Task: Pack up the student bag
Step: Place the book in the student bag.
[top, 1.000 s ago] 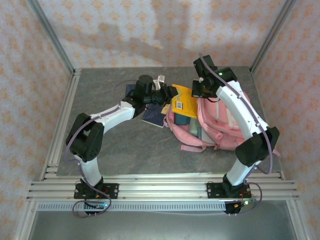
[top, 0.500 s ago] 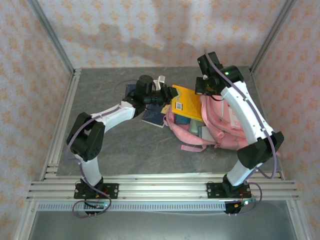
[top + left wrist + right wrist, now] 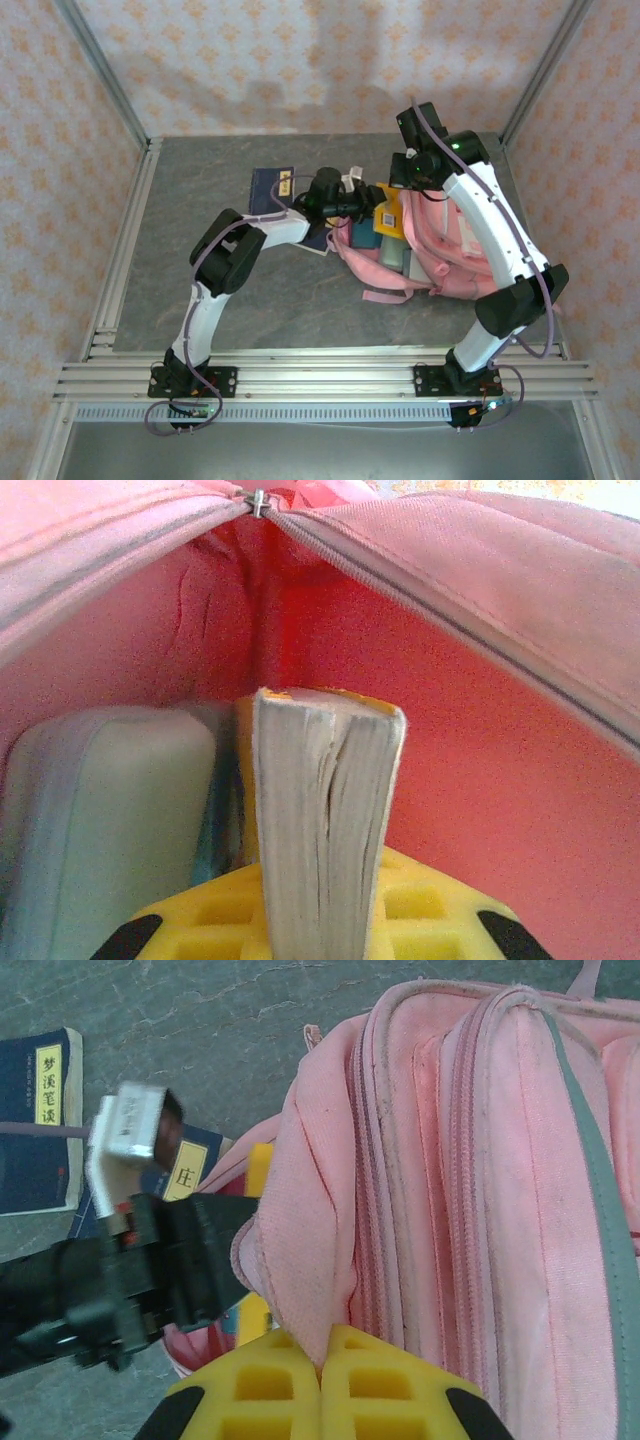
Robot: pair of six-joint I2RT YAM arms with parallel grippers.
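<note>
Worktop (image 3: 190, 250): grey slab, arms mounted at its near edge.
Blue books (image 3: 271, 186): two, lying flat left of the bag (image 3: 445, 255). The far one is apart from the bag. The near one (image 3: 313, 237) is partly under the left arm (image 3: 265, 228), just beside the bag's mouth.
Left hand (image 3: 368, 203): reaches sideways into the bag's mouth. In the wrist view its yellow fingers (image 3: 190, 925) are clamped on a book.
Book (image 3: 325, 810): yellow cover, page edge towards the wrist camera. It stands on edge inside the bag, with a pale padded item (image 3: 100, 820) just beside it on the left and pink lining on the right.
Bag: pink, lying on the right half of the worktop with its mouth open towards the left. The main zip is parted, and its slider (image 3: 258, 500) sits at the top of the opening.
Right hand (image 3: 322, 1360): at the far end of the bag. Its yellow fingers are together, pinching a fold of pink fabric at the rim of the mouth.
</note>
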